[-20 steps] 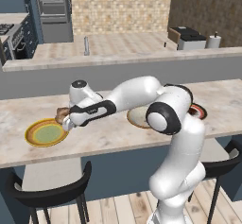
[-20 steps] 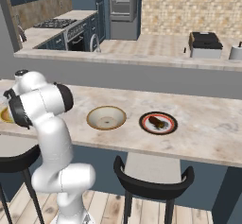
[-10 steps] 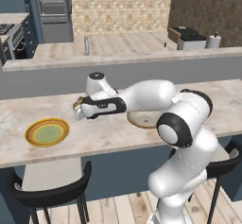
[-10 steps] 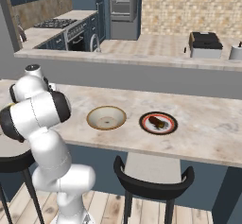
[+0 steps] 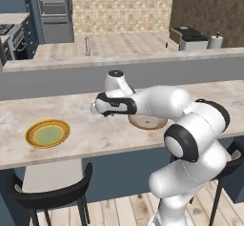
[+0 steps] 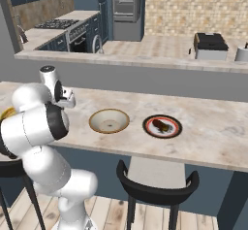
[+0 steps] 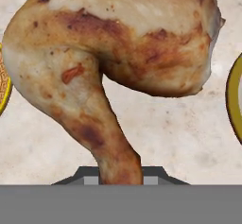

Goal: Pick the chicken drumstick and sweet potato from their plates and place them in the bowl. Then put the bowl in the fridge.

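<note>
Chicken drumstick (image 7: 118, 67) hangs by its bone end in the tool (image 5: 97, 107), whose jaws stand nearly closed on it, lifted clear of the tabletop (image 5: 95, 134) for carriage. Its yellow-rimmed plate (image 5: 47, 134) lies at 9 o'clock of the tool, bare. Bowl (image 6: 109, 121) sits at 3 o'clock, with the sweet potato (image 6: 162, 125) on the plate beyond.

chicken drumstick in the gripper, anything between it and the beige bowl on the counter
Nothing visible stands in the way. The gripper holds the golden-brown chicken drumstick above bare marble counter, between the yellow-rimmed plate and the beige brown-rimmed bowl. The dark-rimmed plate with the reddish-brown sweet potato sits beyond the bowl.
</note>
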You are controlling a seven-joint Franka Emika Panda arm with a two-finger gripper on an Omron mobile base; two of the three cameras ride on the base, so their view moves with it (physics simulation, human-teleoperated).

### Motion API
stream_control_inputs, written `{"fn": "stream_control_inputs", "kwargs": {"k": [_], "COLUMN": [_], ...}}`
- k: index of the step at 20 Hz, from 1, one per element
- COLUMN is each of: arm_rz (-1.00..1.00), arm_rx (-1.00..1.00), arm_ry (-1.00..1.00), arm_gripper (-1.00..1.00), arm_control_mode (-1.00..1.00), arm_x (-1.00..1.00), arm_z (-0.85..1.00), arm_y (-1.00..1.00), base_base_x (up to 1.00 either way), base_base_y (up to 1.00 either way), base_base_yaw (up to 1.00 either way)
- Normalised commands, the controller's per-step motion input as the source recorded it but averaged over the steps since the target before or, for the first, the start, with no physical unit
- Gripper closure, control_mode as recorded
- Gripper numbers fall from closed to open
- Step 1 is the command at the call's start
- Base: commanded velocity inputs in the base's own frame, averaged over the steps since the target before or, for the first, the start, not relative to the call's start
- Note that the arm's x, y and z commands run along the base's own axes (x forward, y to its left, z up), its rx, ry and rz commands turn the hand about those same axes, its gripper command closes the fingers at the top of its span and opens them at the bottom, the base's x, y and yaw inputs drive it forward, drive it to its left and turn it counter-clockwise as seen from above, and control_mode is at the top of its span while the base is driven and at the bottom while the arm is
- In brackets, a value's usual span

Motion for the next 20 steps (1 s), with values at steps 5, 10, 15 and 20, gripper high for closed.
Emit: {"fn": "stream_control_inputs", "kwargs": {"k": [5, 10, 15, 20], "arm_rz": [-0.30, -0.23, -0.17, -0.11], "arm_rx": [0.00, 0.00, 0.00, 0.00], "arm_ry": [0.07, 0.09, 0.12, 0.04], "arm_gripper": [1.00, 1.00, 1.00, 1.00], "arm_control_mode": [-1.00, -1.00, -1.00, -1.00], "arm_x": [-0.01, -0.02, -0.02, -0.06], "arm_z": [0.00, 0.00, 0.00, -0.05], "arm_y": [-0.69, -0.69, -0.69, -0.62], "base_base_x": [0.00, 0.00, 0.00, 0.00], "base_base_y": [0.00, 0.00, 0.00, 0.00], "base_base_yaw": [0.00, 0.00, 0.00, 0.00]}}
